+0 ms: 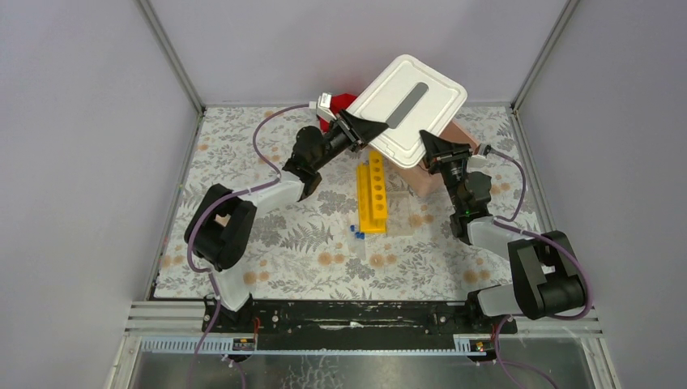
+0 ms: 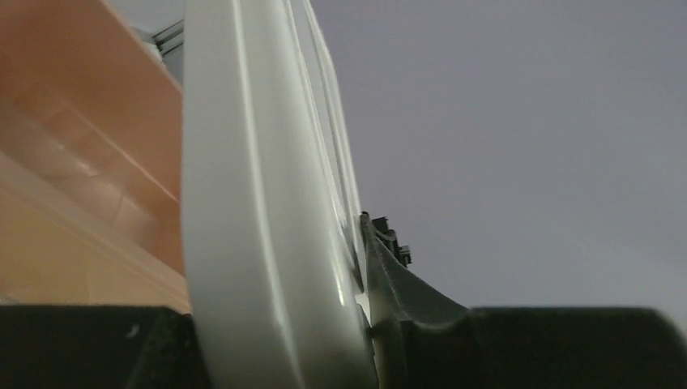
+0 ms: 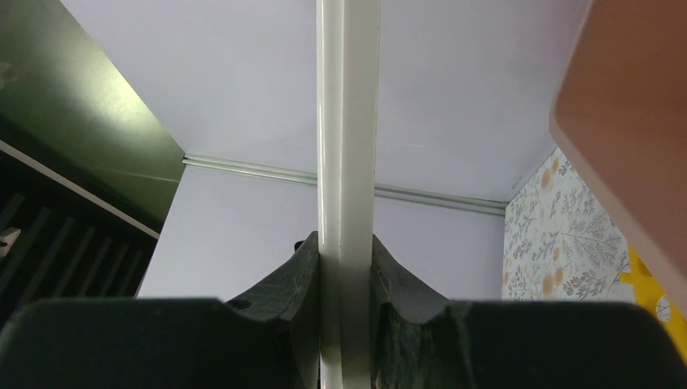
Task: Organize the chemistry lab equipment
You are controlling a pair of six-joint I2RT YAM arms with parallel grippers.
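Pinched between the fingers of my right gripper (image 3: 347, 271), which stand narrowly apart, is the white lid (image 3: 348, 121), held edge-on. My left gripper (image 1: 366, 128) straddles the lid's left rim with one finger touching; whether it clamps I cannot tell. The lid sits tilted above the pinkish bin (image 1: 428, 177), far across the table (image 1: 283, 235), just beside the yellow rack (image 1: 373, 194).
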